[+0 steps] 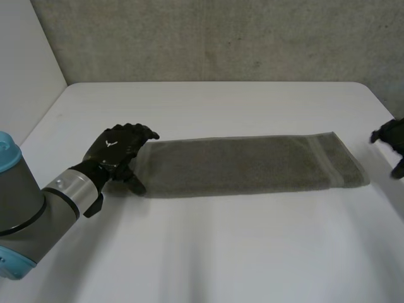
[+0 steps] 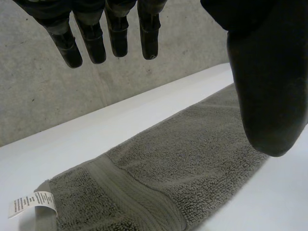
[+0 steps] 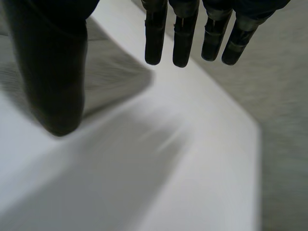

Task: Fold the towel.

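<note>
A grey-green towel [image 1: 246, 165] lies flat as a long band across the middle of the white table [image 1: 221, 252]. My left hand [image 1: 117, 151] hovers at the towel's left end, open, fingers straight and thumb spread. In the left wrist view the towel [image 2: 192, 159] lies beneath that hand [image 2: 269, 96], with a white label [image 2: 31, 204] at its near corner. My right hand [image 1: 392, 142] is off the towel's right end, a short gap away. It is open in its own view [image 3: 53, 72], with nothing between thumb and fingers; a towel corner [image 3: 110, 72] lies beyond the thumb.
A grey concrete floor shows behind the table. The table's right edge [image 3: 255, 144] runs close under my right hand, with floor beyond it. Bare tabletop stretches in front of the towel.
</note>
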Controlling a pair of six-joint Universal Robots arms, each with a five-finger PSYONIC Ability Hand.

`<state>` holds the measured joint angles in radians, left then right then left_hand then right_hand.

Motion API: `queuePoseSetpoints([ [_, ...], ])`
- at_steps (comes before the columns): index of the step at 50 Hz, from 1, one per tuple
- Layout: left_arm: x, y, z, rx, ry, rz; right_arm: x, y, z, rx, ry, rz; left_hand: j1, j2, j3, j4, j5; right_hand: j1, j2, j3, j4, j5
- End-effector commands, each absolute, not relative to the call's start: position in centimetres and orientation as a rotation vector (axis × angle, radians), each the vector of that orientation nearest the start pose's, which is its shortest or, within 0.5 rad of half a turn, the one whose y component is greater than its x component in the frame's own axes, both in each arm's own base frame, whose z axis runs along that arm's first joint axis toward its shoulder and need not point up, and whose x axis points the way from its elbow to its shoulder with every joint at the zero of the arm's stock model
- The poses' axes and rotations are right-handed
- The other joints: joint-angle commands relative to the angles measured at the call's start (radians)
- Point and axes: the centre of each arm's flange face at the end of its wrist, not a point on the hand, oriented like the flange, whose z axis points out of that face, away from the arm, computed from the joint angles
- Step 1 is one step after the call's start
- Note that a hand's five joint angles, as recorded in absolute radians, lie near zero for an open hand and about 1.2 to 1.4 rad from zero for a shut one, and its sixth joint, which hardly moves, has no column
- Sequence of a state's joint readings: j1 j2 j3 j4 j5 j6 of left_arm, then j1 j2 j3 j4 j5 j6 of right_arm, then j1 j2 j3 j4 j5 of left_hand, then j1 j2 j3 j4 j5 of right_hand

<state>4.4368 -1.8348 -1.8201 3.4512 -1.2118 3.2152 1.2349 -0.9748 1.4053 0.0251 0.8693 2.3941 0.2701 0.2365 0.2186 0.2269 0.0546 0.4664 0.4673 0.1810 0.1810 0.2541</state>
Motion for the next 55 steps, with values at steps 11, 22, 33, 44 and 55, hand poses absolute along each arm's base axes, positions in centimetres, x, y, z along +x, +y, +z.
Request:
queuePoseSetpoints([
  [11, -24.4, -26.0, 18.0, 0.884, 2.645, -2.191, 7.5, -40.1, 12.0, -0.956, 2.272, -1.616, -0.092, -0.058, -0.044, -0.052, -0.051, -0.009, -0.009, -0.007, -0.006, 0.029],
  [22, -24.4, -26.0, 17.9, 0.887, 2.642, -2.195, 7.9, -40.6, 11.3, -0.963, 2.265, -1.606, -0.092, -0.058, -0.044, -0.052, -0.051, 0.135, 0.134, -0.007, -0.006, 0.173],
  [33, -24.4, -26.0, 17.8, 0.886, 2.644, -2.193, 8.4, -41.1, 10.8, -0.989, 2.252, -1.616, -0.092, -0.058, -0.044, -0.052, -0.051, 0.393, 0.392, -0.007, -0.006, 0.431],
  [44, -24.5, -26.0, 17.8, 0.891, 2.646, -2.192, 8.3, -41.2, 11.1, -0.994, 2.248, -1.630, -0.092, -0.058, -0.044, -0.052, -0.051, 0.930, 0.929, -0.007, -0.006, 0.968],
  [55, -24.4, -26.0, 17.9, 0.884, 2.641, -2.195, 6.6, -41.7, 13.3, -0.992, 2.261, -1.717, -0.092, -0.058, -0.044, -0.052, -0.051, 0.930, 0.929, -0.007, -0.006, 0.968],
])
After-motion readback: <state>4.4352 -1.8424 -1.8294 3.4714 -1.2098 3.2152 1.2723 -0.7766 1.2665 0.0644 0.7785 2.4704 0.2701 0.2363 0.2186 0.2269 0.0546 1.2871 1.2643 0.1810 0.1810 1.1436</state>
